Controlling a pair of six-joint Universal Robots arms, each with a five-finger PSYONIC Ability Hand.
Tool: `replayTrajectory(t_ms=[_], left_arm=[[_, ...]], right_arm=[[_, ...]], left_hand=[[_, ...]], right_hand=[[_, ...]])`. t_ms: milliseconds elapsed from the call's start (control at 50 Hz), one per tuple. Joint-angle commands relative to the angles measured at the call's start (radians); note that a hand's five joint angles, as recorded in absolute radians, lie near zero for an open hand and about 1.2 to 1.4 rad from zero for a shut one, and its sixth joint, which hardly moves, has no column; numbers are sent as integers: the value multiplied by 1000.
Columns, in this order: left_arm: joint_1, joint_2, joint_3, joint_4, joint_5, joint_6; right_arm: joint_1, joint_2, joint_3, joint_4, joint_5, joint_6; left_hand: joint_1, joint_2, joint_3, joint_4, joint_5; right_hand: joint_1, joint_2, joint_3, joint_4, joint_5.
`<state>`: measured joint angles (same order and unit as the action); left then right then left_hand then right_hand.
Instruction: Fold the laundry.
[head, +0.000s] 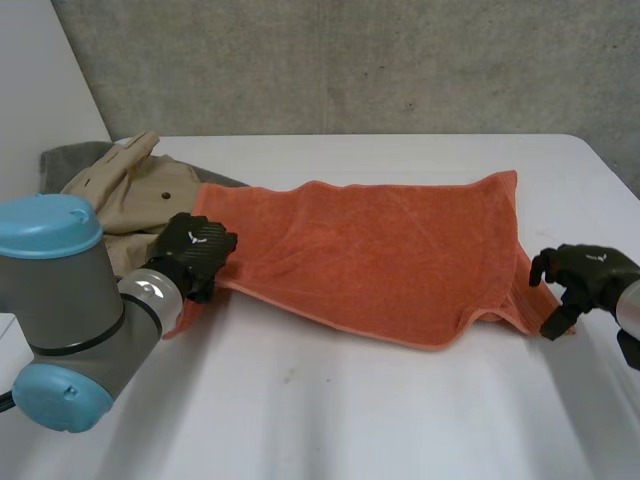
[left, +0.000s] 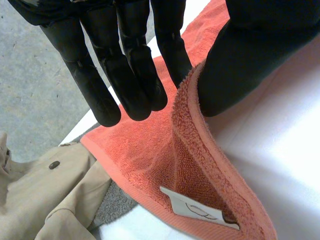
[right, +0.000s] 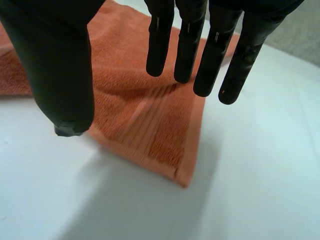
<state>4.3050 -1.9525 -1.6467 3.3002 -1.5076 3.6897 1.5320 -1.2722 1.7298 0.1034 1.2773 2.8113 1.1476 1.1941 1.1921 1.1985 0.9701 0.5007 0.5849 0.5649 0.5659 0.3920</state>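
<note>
Your left hand has straight fingers pinching a raised edge of the orange towel against the thumb at its left end. Your right hand hovers empty, fingers apart, above the right near corner. The towel lies spread on the table, just beside a beige garment. Judged soft, light and limp: hold it at the corners and expect sag.

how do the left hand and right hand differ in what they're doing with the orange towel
The left hand pinches a raised edge of the orange towel between straight fingers and thumb; the right hand is open and holds nothing. The left hand is at the towel's end beside the beige garment; the right hand is at the opposite corner, which lies on the table. Both are black with straight fingers.
</note>
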Motion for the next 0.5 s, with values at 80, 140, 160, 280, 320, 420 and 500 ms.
replayTrajectory(t_ms=[80, 140, 160, 280, 320, 420, 500], left_arm=[[2, -6, 1, -4, 0, -5], [1, -6, 1, -4, 0, -5], [1, -6, 1, -5, 0, -5], [1, -2, -2, -7, -2, -7], [1, 1, -2, -13, -2, -8], [9, 3, -2, -31, -2, -10], [13, 3, -2, -37, -2, -11]], right_arm=[[-13, 13, 117, -160, -32, 160], [0, 34, 122, -182, -33, 188], [8, 43, 117, -185, -33, 192], [80, 97, 79, -220, -18, 205], [85, 105, 71, -223, -13, 205], [118, 158, 30, -225, -3, 205], [131, 186, 5, -231, 31, 205]], left_hand=[[249, 202, 204, 198, 252], [249, 202, 204, 198, 252], [249, 202, 204, 198, 252], [249, 202, 204, 198, 252], [249, 202, 204, 198, 252], [249, 202, 204, 198, 252], [249, 202, 204, 198, 252]], right_hand=[[107, 23, 43, 42, 41], [107, 23, 43, 42, 41], [107, 23, 43, 42, 41], [121, 37, 57, 56, 56], [127, 43, 63, 62, 62], [160, 75, 95, 94, 94], [271, 186, 206, 205, 205]])
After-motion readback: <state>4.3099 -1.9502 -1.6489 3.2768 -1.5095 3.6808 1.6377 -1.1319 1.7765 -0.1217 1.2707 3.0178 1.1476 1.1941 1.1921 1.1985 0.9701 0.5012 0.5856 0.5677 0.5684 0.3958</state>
